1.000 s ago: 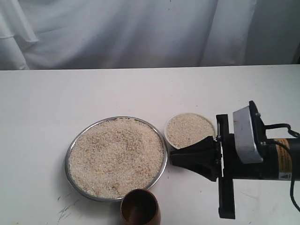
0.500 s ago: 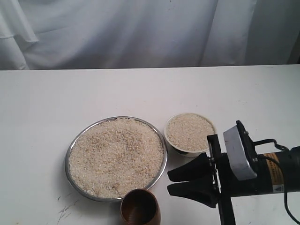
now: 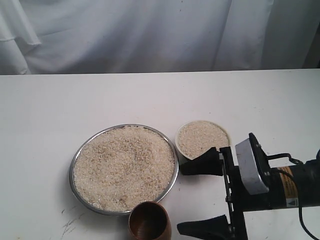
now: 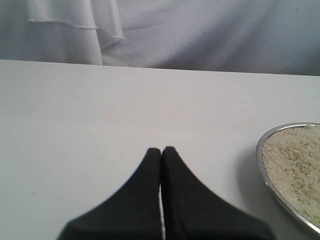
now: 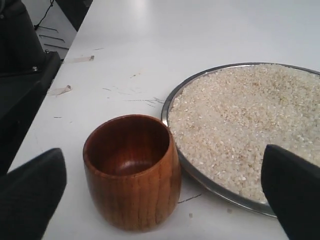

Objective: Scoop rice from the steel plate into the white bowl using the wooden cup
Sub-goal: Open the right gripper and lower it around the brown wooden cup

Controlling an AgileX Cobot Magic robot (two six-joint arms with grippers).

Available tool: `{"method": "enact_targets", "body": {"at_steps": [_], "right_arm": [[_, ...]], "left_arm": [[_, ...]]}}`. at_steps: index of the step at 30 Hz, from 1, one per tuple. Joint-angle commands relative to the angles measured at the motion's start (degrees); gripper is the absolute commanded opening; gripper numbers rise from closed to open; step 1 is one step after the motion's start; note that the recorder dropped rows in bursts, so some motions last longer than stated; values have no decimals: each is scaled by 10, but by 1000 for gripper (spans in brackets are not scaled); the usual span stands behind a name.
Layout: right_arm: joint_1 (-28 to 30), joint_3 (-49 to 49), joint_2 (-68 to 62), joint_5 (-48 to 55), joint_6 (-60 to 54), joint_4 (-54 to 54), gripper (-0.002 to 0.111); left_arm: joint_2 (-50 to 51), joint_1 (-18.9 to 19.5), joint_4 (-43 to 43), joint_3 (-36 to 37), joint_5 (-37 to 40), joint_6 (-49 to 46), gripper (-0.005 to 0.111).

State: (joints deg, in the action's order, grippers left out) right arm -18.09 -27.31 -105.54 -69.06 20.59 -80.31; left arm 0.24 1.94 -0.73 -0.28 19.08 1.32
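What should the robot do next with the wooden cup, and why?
Probably ease the right end effector forward until the wooden cup sits between its jaws, then close. The jaws stand wide open, and the cup is upright, empty and unheld beside the steel plate of rice.

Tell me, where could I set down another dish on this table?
The table strip between the dishes and the curtain is bare, as is the stretch left of the steel plate. The near edge is crowded: plate, white bowl, wooden cup and the right arm's open jaws sit close together.
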Motion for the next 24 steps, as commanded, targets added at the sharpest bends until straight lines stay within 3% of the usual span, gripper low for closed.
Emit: {"method": "enact_targets", "body": {"at_steps": [1,15,24], "right_arm": [[-14,-1,-1,2,4,-7,105],[-36,-40,-1,78,74,-90,105],[-59,-74,-34,101,113,-83,105]], "left_arm": [[-2,-2,1,3,-8,0,0],[-2,-2,1,3,-8,0,0],[-2,-2,1,3,-8,0,0]]}}
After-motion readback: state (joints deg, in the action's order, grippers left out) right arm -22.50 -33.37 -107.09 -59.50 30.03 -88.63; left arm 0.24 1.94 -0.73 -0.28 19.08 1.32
